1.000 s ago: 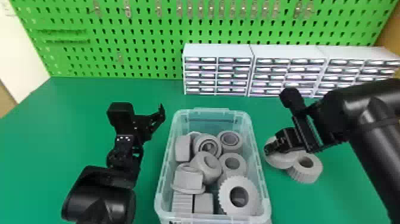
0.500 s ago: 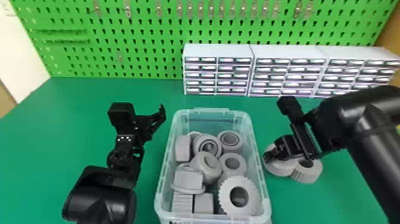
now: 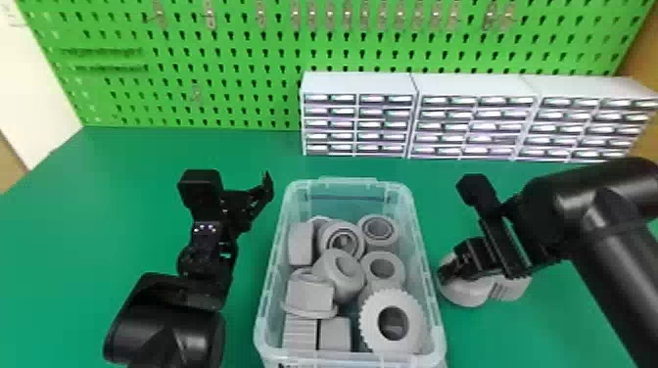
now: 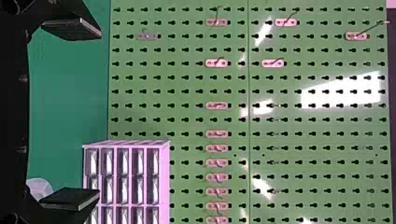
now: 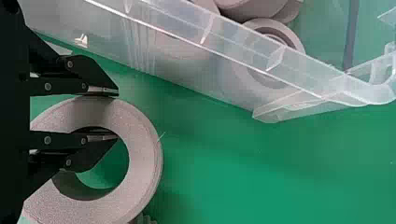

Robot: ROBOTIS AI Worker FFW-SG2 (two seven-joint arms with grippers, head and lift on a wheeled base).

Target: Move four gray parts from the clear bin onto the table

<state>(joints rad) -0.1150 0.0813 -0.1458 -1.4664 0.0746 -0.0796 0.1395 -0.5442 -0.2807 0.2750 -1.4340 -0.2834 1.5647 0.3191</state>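
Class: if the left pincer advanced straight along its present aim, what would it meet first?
The left pincer would probably meet the green pegboard first, though its tilt and distance are unclear.

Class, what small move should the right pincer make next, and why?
Probably ease the ring down against the table: the right pincer grips its wall, one finger in the hole, beside the bin, and whether it touches the table is unclear.

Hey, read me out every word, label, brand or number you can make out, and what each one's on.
No text is readable.
Clear bin: dark marks on its front, cut off at the head view's bottom edge; unreadable.
Drawer cabinets: no legible labels.
Gray parts: no lettering I can make out.
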